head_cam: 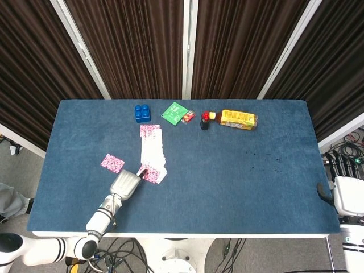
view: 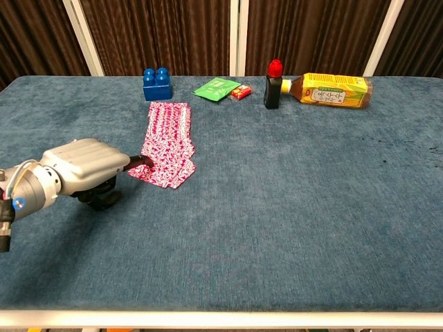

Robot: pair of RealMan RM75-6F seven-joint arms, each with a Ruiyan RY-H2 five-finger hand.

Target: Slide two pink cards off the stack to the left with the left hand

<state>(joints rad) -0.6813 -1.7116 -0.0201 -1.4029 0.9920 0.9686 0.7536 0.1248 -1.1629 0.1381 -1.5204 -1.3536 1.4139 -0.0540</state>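
Blue felt covers the table, where the left hand lies low with a fingertip touching the near corner of the fanned pink stack, gripping nothing, apparently to drag a second card toward the pink card already lying left.

The left hand had a smooth silver-grey shell, black fingers and a ringed grey wrist. The right hand was white-backed with black fingers.
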